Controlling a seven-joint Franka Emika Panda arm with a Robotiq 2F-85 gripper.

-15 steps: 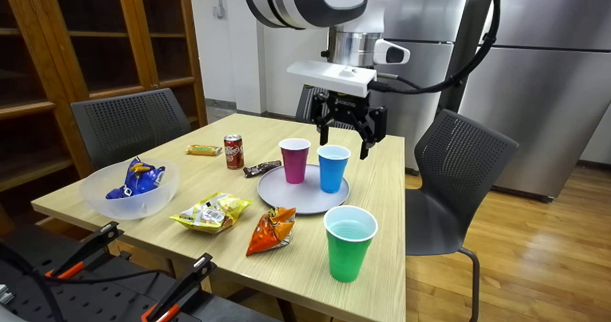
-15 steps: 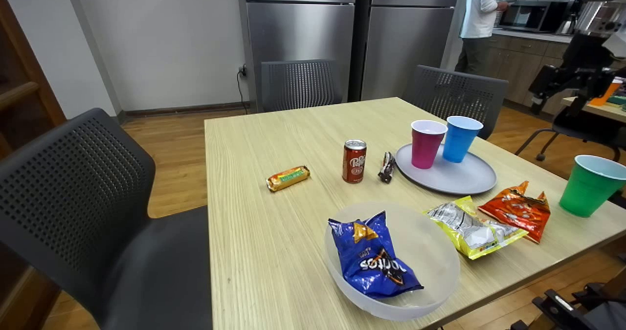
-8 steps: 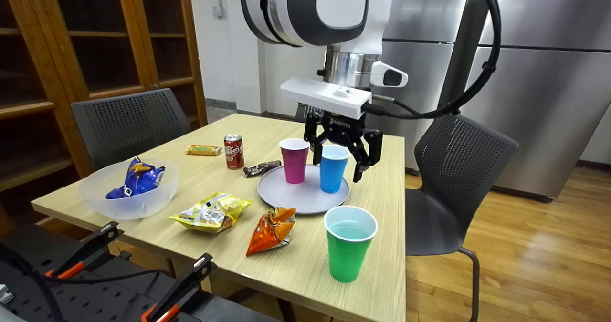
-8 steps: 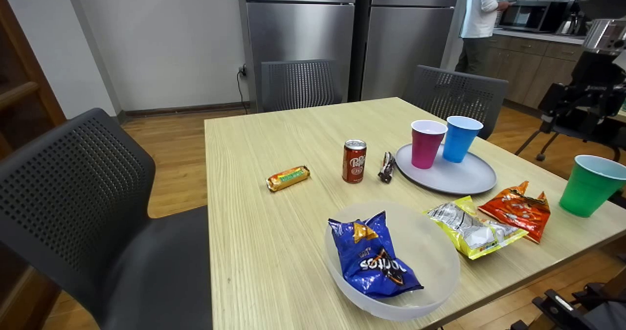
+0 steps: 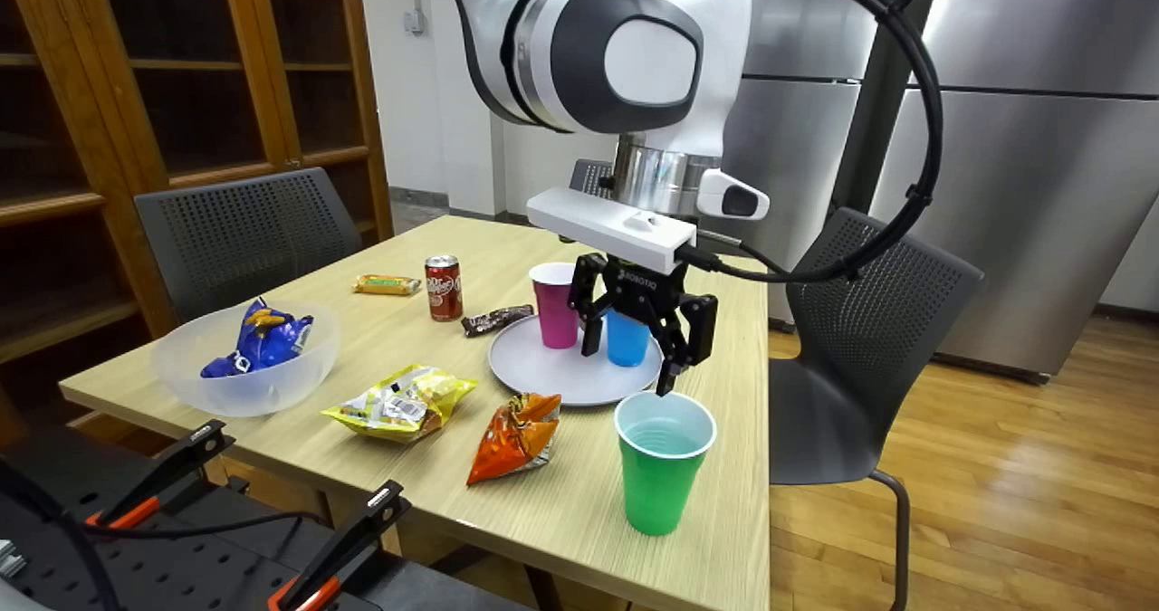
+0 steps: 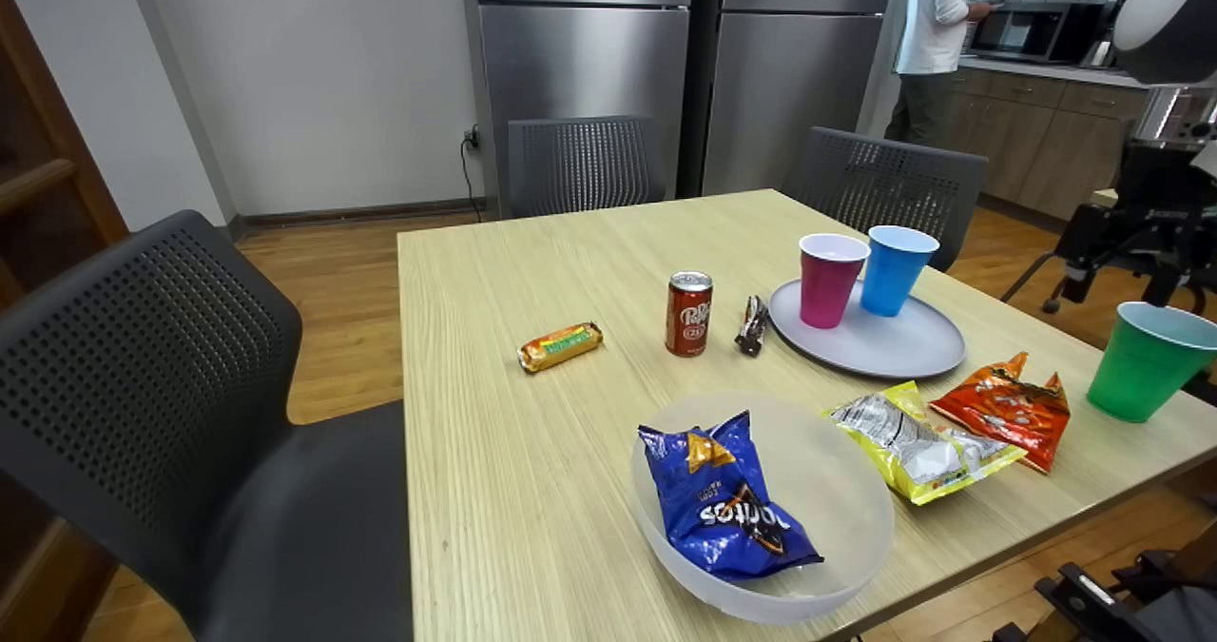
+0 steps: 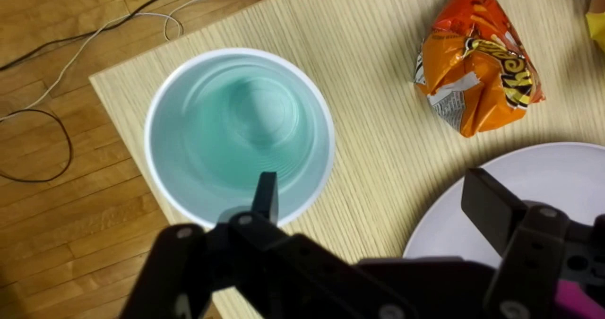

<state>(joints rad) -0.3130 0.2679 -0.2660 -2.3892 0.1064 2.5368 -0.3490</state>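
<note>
This looks like a kitchen or break room: steel fridges (image 6: 585, 90) stand at the far side in both exterior views, and in an exterior view a microwave (image 6: 1025, 31) sits above wooden drawers (image 6: 1013, 88) at the far right, near a standing person (image 6: 936, 29). Dark chairs (image 5: 874, 339) with perforated backs stand around a pale surface (image 6: 513, 452) bearing cups (image 5: 664, 480), a can (image 5: 444, 288) and snack bags (image 5: 513, 439), as in an eating area. A wooden cabinet (image 5: 244, 68) with dark panes stands at the left, and the floor (image 5: 1014, 502) is wooden.
</note>
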